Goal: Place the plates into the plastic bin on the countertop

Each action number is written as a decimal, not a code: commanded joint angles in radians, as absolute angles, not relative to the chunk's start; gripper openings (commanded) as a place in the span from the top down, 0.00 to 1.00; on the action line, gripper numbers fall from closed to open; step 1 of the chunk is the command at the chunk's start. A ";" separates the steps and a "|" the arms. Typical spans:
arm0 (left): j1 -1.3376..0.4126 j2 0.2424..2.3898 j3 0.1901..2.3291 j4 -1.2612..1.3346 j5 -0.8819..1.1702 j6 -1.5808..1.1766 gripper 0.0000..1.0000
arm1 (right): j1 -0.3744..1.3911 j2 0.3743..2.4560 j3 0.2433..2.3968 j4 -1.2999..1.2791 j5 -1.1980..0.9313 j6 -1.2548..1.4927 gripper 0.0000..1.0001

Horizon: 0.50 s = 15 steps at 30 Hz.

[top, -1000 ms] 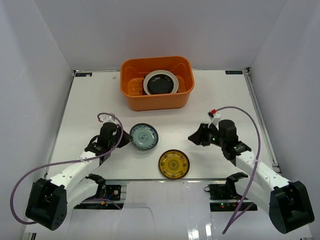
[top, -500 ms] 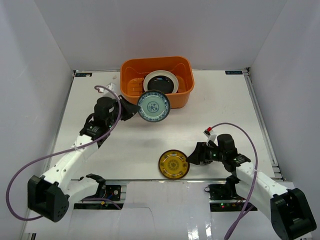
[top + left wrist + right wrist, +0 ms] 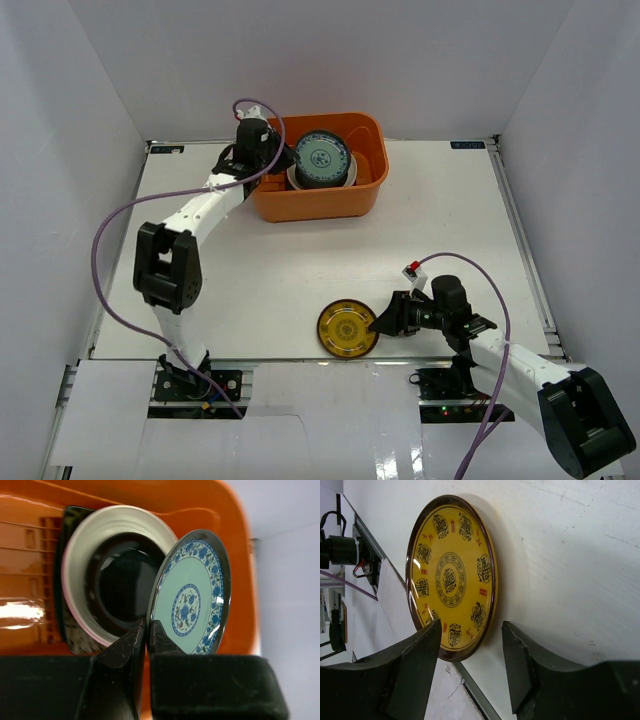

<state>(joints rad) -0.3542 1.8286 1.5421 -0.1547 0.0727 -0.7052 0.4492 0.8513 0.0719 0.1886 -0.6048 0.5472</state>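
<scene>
White flat countertop (image 3: 450, 230) boxed in by plain white walls (image 3: 300, 60), metal rails along its edges. Left gripper (image 3: 146, 630): black fingers (image 3: 120, 652) pinched together on the lower rim of the round blue-patterned plate with pale green centre (image 3: 192, 597); grip is firm, no gap visible at the rim. Plate is held on edge, steeply tilted, decorated face turned away from the stack. Top view places it above the interior of the large orange rectangular plastic bin (image 3: 315, 205), over the plates already there, at the far middle of the countertop. Inside the bin lies a stack: glossy black plate (image 3: 122, 587) on top, nested in a cream round plate (image 3: 120, 520), a thin pink rim (image 3: 67, 612) showing just beneath it. Left arm (image 3: 200, 210) is stretched far forward from its base, with a purple cable (image 3: 110, 215) looping beside it. Right gripper (image 3: 471, 625): jaws apart, one finger on either side of the near rim of the yellow-gold patterned plate with dark brown edge (image 3: 451, 577). Contact with the rim cannot be told. This plate lies flat on the countertop near the front edge, well apart from the bin. Right arm (image 3: 500, 355) is low and angled inward.
</scene>
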 commanded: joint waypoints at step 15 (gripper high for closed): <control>-0.275 2.034 1.818 -0.275 0.121 -0.604 0.23 | 0.482 0.940 0.006 0.307 -0.511 0.630 0.71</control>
<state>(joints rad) -0.2890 2.0998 1.7775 -0.2806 0.0704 -0.6178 0.4744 0.9310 0.0601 0.2607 -0.5438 0.6224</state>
